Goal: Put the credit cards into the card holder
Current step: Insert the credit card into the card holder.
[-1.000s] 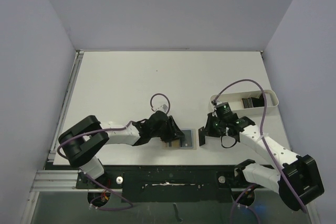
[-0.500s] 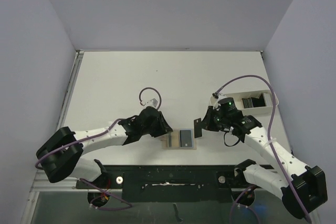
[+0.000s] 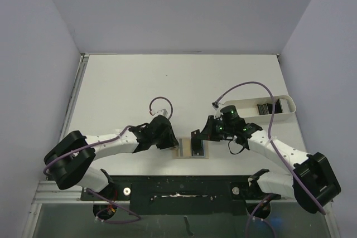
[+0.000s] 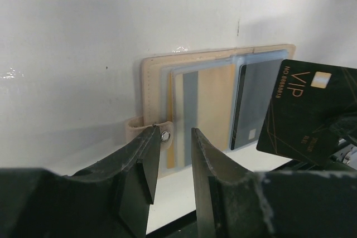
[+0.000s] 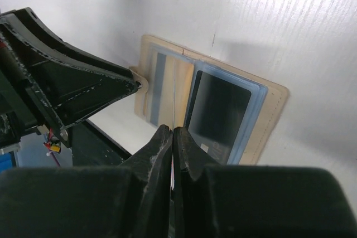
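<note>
The tan card holder (image 3: 182, 150) lies open near the table's front edge, and a dark card (image 4: 254, 104) sits in its right clear pocket. My right gripper (image 3: 205, 134) is shut on a black credit card (image 3: 195, 137) held upright over the holder. In the left wrist view the card's "VIP" face (image 4: 312, 112) shows. In the right wrist view the card (image 5: 174, 98) is a thin edge-on line running out from the right gripper (image 5: 172, 129). My left gripper (image 4: 173, 130) is open at the holder's left edge, and the snap tab (image 4: 146, 127) lies at its fingertips.
A white oblong tray (image 3: 245, 105) stands at the right with several dark cards (image 3: 266, 107) stacked in it. The table's front edge and a black rail run just below the holder. Purple cables loop above both wrists.
My right gripper carried the card left from beside the holder to above it. My left gripper drew back off the holder, then settled at its left edge with narrower jaws.
</note>
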